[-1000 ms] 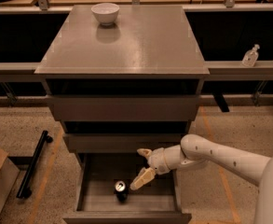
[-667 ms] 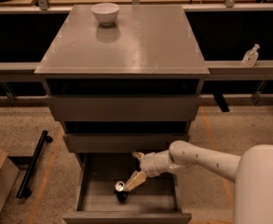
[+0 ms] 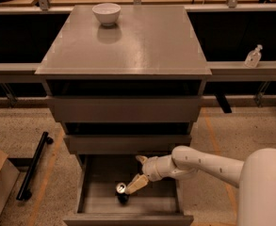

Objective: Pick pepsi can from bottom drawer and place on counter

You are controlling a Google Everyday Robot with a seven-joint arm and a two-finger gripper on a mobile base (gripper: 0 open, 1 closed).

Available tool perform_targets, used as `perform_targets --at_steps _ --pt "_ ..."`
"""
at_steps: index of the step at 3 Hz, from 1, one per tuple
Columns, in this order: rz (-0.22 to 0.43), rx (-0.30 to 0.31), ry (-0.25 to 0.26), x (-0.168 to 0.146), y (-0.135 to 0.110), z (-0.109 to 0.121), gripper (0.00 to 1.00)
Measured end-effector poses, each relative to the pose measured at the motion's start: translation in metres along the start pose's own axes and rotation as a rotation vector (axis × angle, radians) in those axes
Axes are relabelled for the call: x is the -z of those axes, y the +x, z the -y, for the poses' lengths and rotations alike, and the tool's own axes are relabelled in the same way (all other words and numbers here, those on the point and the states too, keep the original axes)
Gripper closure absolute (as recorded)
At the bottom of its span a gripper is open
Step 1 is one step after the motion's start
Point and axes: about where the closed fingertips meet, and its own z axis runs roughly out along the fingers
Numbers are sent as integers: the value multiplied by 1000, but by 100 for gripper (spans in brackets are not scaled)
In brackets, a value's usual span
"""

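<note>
**End effector [image 3: 133,174] arrives at the can [image 3: 122,192]**
Its fingers are spread and hold nothing, and the lower one touches the can's lid. Over the last second it has moved left and down inside the drawer [image 3: 97,192]. The can stands upright near the drawer's front, about midway across. The approach looks almost finished, and gripping the can likely comes next.

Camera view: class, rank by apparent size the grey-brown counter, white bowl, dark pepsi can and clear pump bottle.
1. Grey-brown square counter
2. Round white bowl
3. Clear pump bottle and dark cylindrical pepsi can look alike: unranked.
The gripper sits beside the can inside the grey bottom drawer.
</note>
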Motion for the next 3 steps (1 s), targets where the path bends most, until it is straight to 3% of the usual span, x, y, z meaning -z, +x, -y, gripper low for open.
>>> perform_targets --at_steps 2,3 --pt "45 -72 117 -34 49 28 0" --pt "1 -80 143 -60 74 37 0"
